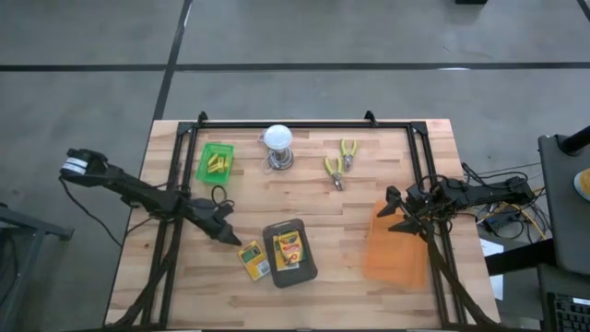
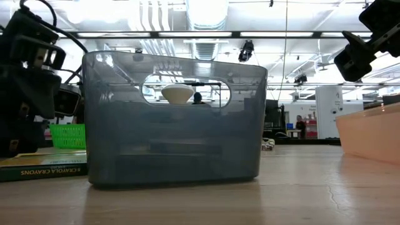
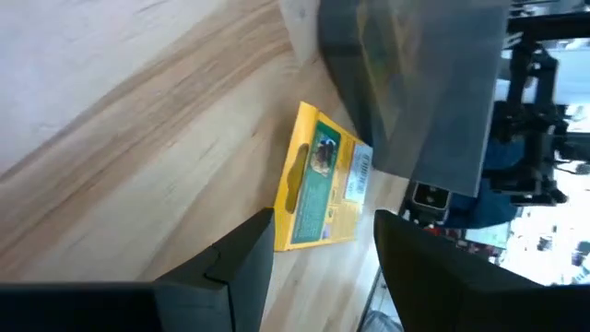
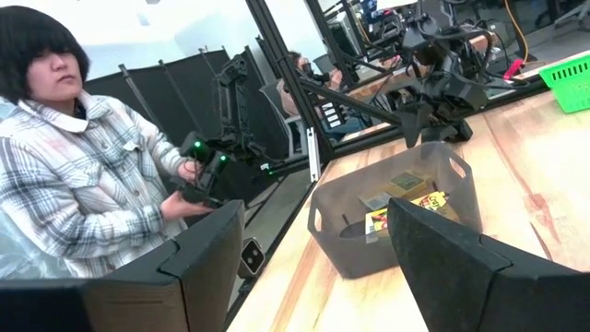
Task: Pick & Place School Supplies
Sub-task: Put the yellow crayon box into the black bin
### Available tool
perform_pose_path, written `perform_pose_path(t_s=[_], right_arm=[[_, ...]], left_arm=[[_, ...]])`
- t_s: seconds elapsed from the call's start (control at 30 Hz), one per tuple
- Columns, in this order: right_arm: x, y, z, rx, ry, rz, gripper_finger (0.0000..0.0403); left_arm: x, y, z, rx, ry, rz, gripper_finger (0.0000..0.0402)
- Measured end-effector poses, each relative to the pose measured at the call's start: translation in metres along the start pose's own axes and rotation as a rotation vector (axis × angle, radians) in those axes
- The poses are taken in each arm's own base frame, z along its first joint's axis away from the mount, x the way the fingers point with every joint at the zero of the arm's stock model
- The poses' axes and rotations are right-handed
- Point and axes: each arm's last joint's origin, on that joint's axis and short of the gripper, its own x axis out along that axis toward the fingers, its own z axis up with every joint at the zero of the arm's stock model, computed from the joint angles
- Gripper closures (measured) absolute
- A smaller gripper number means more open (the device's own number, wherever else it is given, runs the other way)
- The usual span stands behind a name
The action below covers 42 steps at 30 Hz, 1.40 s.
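Left wrist view showed my left gripper (image 3: 318, 249) partly open, the flat green-and-yellow cardboard crayon box (image 3: 323, 177) just beyond my fingertips, so I judged centring first best.

Crayon box (image 1: 253, 259) just left of bin (image 1: 311, 267)

The high view looks straight down on the whole worktop (image 1: 304, 198) and both arms. The low view sits at worktop height, very close to the grey bin (image 2: 175, 119), facing level into the room behind. The left wrist view looks down from close by on a crayon box (image 3: 323, 180) beside that bin. The right wrist view looks across the worktop from farther off, sharing the bin (image 4: 401, 217) with the others and showing a person (image 4: 83, 157) beyond the edge.
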Motion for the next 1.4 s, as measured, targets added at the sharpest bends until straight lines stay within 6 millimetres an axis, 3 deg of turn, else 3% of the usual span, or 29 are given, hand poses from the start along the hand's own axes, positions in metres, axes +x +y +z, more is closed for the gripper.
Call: perform_pose_path(t_s=[0.43,1.03,1.4], right_arm=[[0.0,0.0,0.0,0.0,0.0,0.0,0.0137],[0.0,0.0,0.0,0.001,0.004,-0.003,0.0136],[0.0,-0.001,-0.001,0.004,0.013,-0.008,0.0141]], left_arm=[[0.005,-0.028,0.008,0.055,-0.058,0.178,0.0209],[0.042,-0.04,0.015,0.083,0.053,0.296,0.0209],[0.051,-0.04,0.016,0.067,0.093,0.322,0.0209]])
